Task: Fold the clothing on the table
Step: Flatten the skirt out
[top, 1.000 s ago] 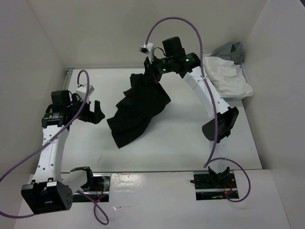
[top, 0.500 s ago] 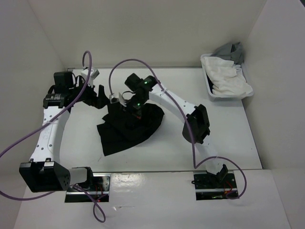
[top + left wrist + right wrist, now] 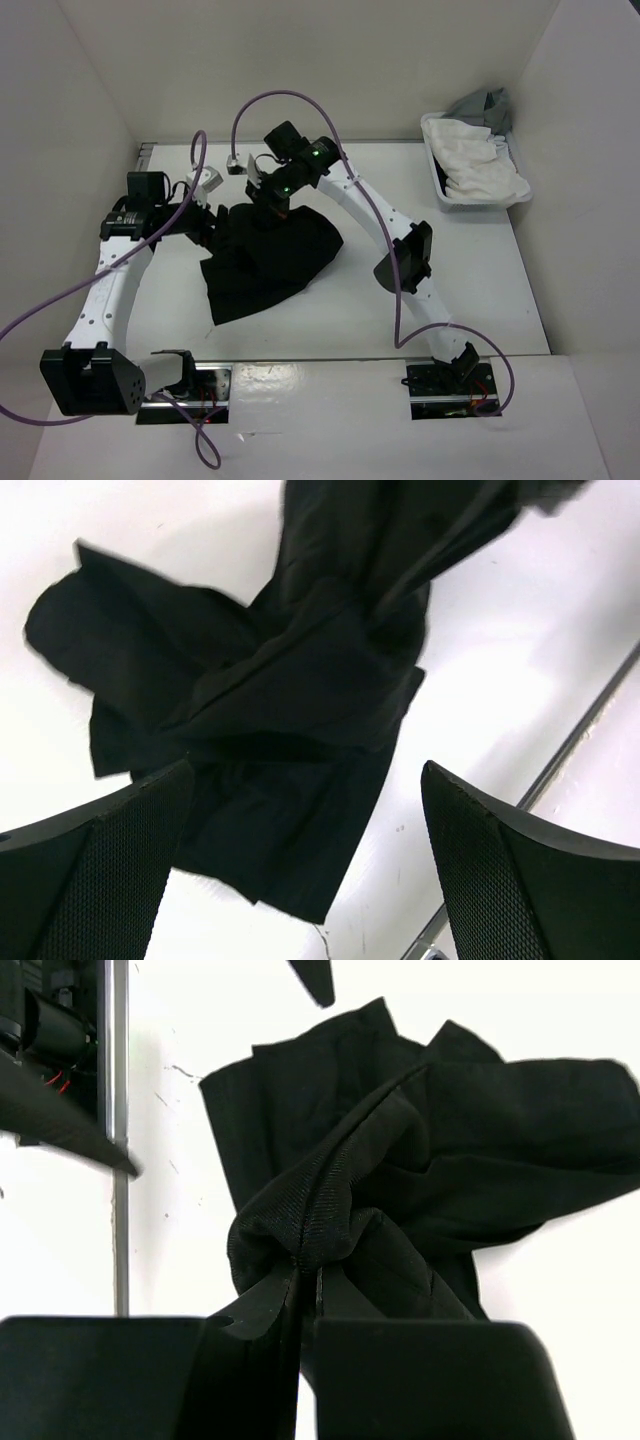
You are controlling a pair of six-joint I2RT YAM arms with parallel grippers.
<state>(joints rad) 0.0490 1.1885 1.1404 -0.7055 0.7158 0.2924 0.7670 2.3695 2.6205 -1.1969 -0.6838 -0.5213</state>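
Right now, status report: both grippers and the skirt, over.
Right gripper shut on skirt. Left gripper open, empty, near it. Skirt crumpled on table. Tray sits apart.

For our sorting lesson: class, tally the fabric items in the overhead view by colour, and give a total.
Black: 1, the black pleated skirt of soft fabric
White: 1, the crumpled white cloth
Grey: 1, the crumpled grey cloth
Total: 3
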